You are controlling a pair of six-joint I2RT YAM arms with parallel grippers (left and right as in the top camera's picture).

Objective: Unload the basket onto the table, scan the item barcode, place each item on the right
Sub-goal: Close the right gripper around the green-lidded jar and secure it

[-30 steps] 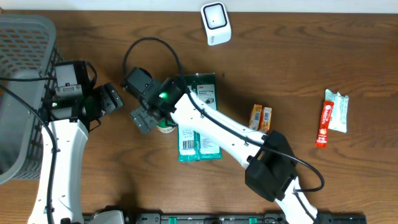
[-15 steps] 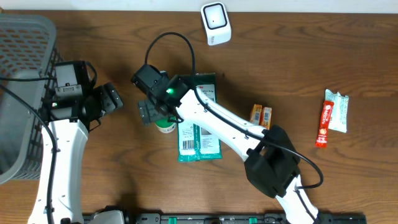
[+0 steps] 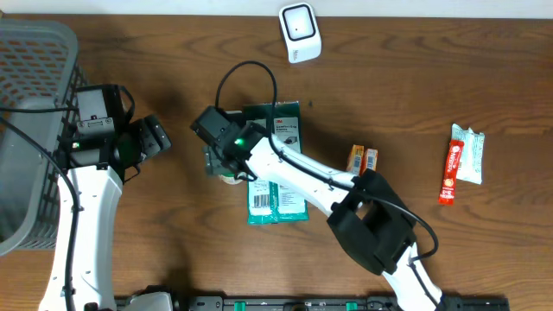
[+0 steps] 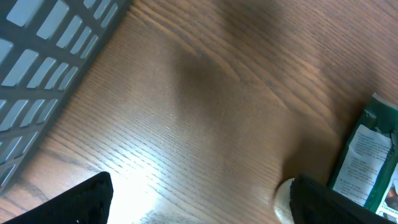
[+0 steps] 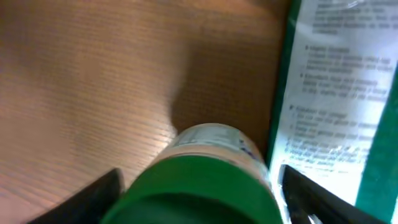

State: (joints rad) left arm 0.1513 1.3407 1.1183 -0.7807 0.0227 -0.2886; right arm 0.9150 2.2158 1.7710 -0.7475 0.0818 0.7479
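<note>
A small bottle (image 3: 230,177) with a green lid (image 5: 205,183) stands upright on the wooden table beside a green-and-white packet (image 3: 276,177). My right gripper (image 3: 221,162) is directly over it, its two fingers straddling the lid, one each side; a narrow gap still shows on the packet side, so it reads as open. In the right wrist view the gripper (image 5: 202,202) has the lid filling the space between its fingers. My left gripper (image 3: 156,136) hovers open to the left, nothing between its fingers (image 4: 87,202). The white scanner (image 3: 299,32) stands at the back.
A grey basket (image 3: 34,52) fills the left edge. Two small orange packs (image 3: 362,161), a red stick (image 3: 449,173) and a white packet (image 3: 470,154) lie to the right. The right arm's cable loops above the green packet (image 5: 336,93).
The right gripper turned and shifted slightly sideways above the bottle, came down around the lid, and its fingers narrowed. The left arm stayed still.
</note>
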